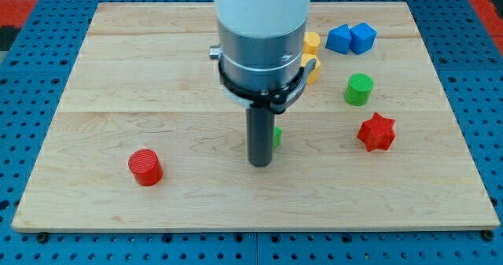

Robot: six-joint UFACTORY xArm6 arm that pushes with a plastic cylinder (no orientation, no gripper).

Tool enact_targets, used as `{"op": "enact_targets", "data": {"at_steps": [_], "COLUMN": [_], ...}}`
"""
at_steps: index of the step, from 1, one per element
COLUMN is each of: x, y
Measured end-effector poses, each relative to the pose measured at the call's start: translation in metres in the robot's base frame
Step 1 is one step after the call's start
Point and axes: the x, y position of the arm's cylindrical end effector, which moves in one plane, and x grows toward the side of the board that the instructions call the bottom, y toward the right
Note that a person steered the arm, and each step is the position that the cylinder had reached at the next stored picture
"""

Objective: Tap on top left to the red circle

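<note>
Right of the red circle [145, 167], well apart from it and a little toward the view's top, we had my tip [260, 164] down on the wooden surface [157, 84]. We carried no hand, only the dark rod, so nothing was spread or pinched. The red circle, a short cylinder, stood alone near the surface's bottom-left corner, w/ bare wood all round it and nothing touching it.

From that circle, everything else lay to the right. A green block [277, 136] sat just behind the rod, mostly hidden; its shape we couldn't tell. Farther right, approx. level w/ the tip but slightly higher, stood the red star [376, 132]. Above the star was the green cylinder [358, 89]. Up by the surface's top edge sat two blue blocks [350, 38], touching each other; shapes unclear. Yellow blocks [312, 54] peeked out beside the arm's grey collar [259, 60], partly covered, so we couldn't make out their shape.
</note>
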Motion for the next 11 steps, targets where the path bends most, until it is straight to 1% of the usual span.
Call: {"op": "enact_targets", "data": {"at_steps": [1, 2, 3, 5, 6, 7, 8, 9, 10, 11], "x": [0.001, 0.06, 0.094, 0.093, 0.06, 0.016, -0.014, -0.006, 0.031, 0.071], "y": [0.001, -0.017, -0.067, -0.173, -0.19, -0.179, -0.169, -0.159, -0.176, -0.207]}}
